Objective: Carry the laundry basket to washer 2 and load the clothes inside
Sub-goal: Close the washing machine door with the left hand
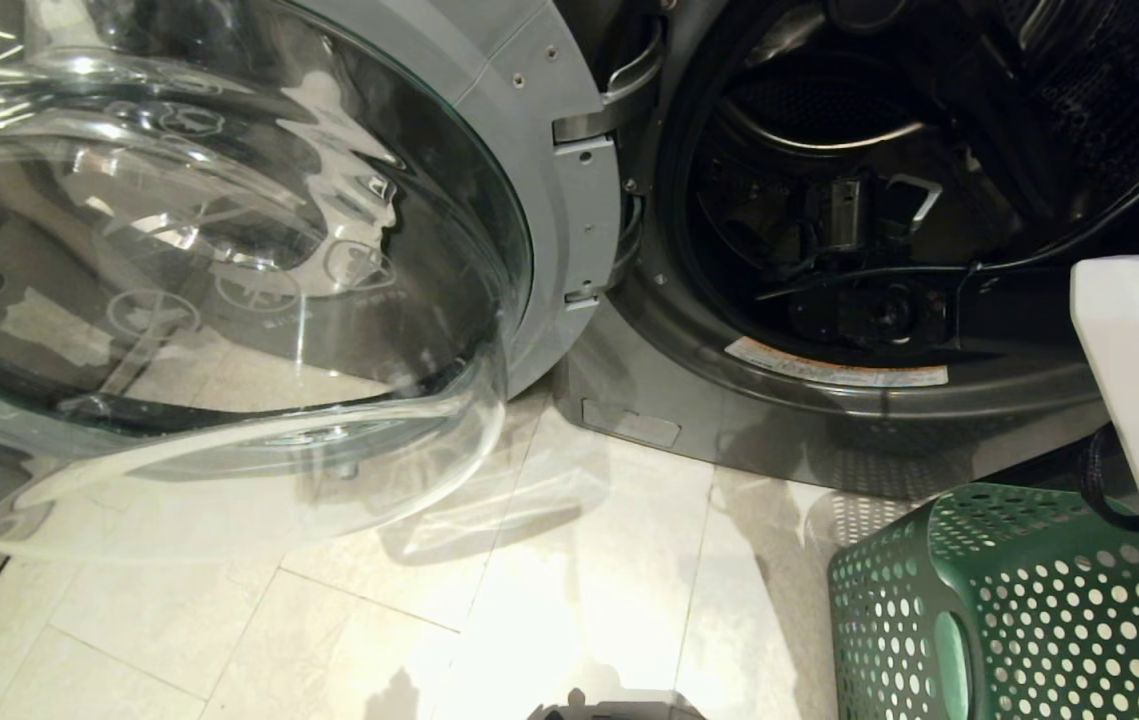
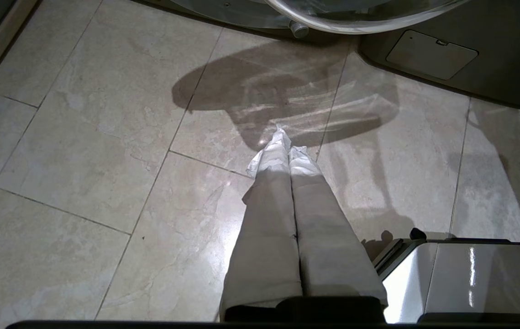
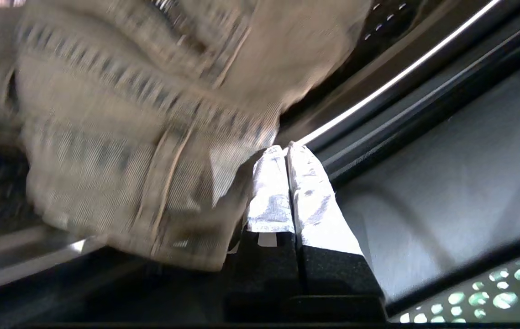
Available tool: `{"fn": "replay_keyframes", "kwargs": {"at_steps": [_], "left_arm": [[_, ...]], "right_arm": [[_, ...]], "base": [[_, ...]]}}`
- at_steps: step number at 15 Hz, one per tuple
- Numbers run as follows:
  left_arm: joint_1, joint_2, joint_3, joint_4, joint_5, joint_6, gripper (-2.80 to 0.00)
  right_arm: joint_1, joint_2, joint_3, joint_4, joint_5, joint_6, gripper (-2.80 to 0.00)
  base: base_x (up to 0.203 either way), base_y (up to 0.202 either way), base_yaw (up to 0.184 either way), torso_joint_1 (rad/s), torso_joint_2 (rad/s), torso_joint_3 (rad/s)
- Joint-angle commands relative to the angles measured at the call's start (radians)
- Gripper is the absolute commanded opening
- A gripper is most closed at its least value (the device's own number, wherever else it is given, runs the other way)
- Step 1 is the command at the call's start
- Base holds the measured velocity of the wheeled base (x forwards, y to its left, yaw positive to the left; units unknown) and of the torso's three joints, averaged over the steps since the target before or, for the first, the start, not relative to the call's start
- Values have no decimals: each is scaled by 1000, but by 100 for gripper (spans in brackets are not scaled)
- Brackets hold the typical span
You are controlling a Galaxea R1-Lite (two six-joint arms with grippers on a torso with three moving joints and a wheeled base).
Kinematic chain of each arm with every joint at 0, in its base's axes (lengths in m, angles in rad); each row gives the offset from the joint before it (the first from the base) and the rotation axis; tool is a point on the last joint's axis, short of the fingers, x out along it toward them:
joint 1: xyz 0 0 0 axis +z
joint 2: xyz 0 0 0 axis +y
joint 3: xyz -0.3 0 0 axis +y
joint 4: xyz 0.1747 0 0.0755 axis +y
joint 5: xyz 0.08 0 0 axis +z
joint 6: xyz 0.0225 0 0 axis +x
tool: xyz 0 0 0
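Two arms | left fingers (image 2: 287,151) pressed together, pointing at floor (image 2: 81,137) | right fingers (image 3: 287,157) pinching clothes (image 3: 127,137) at washer 2 (image 1: 829,390)

The left gripper (image 2: 287,146), its two taped fingers (image 2: 271,160) pressed together and empty, hung above pale tiled floor (image 2: 81,151), with the washer's glass door (image 2: 355,13) and grey base panel (image 2: 431,54) beyond it.

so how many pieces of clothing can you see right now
1: a plain khaki-brown garment hanging from the shut right gripper at the washer opening. More may be hidden inside the green basket.
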Motion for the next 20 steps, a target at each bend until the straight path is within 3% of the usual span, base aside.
{"fn": "replay_keyframes", "kwargs": {"at_steps": [1,7,12,15,17,20], "left_arm": [[0,0,0,0,1,0,-280],[0,0,0,0,1,0,-280],[0,0,0,0,1,0,-280],[0,0,0,0,1,0,-280],[0,0,0,0,1,0,-280],[0,0,0,0,1,0,-280]], "right_arm": [[-21,22,2,-16,-9,6,-280],[-56,11,2,-20,-7,43,-280],[-51,-161,3,13,15,51,-280],[-27,-335,54,265,102,76,-280],[19,-480,140,525,217,112,-280],[111,-669,336,806,404,214,-280]], "base": [[0,0,0,0,0,0],[0,0,0,0,0,0],[0,0,0,0,0,0],[0,0,0,0,0,0],[0,0,0,0,0,0],[0,0,0,0,0,0]]}}
